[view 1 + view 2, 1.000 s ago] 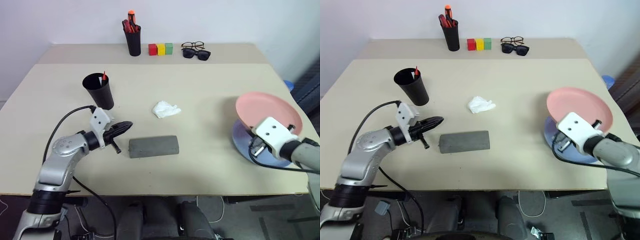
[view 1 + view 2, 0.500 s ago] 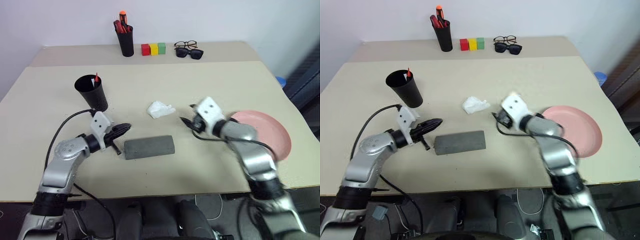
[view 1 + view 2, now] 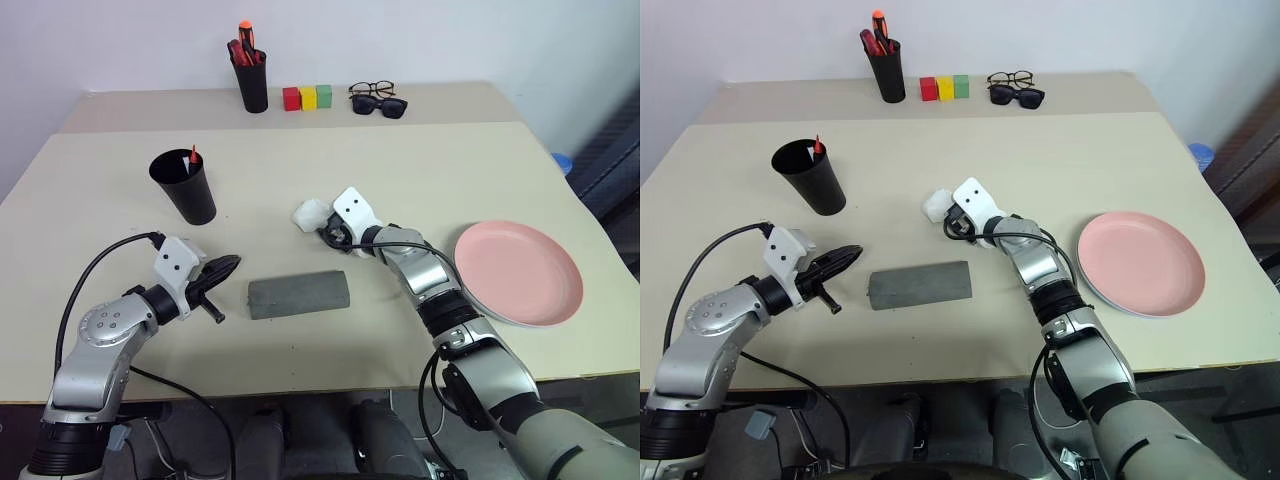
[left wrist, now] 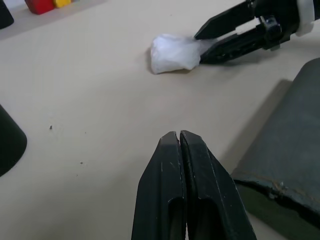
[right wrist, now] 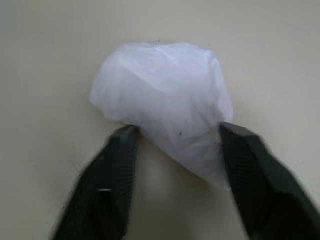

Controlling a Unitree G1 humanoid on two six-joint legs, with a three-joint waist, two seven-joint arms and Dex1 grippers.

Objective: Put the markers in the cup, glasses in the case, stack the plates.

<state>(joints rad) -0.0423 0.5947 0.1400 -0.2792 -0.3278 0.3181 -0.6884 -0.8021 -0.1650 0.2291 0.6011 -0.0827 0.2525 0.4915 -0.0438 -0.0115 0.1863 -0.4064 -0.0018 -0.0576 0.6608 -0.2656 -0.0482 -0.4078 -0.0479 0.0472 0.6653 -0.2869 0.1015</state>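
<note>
The black cup (image 3: 185,187) stands at the left with the markers (image 3: 192,157) poking out of it. The grey case (image 3: 298,294) lies shut in the middle front. The glasses (image 3: 370,89) rest at the back, just behind black sunglasses (image 3: 384,106). The pink plate (image 3: 518,272) lies flat on the light blue plate (image 3: 1108,299) at the right. My right gripper (image 5: 177,132) is open, its fingers either side of the near end of a white crumpled tissue (image 5: 162,90). My left gripper (image 4: 179,136) is shut and empty, left of the case.
A black pen pot (image 3: 250,78) with red and orange pens and three coloured blocks (image 3: 307,97) stand along the back strip. The table's front edge (image 3: 300,385) runs close in front of the case.
My right arm let go of the pink plate, which now lies flat on the blue one, and swung left to the tissue. The left gripper drew back a little from the case.
</note>
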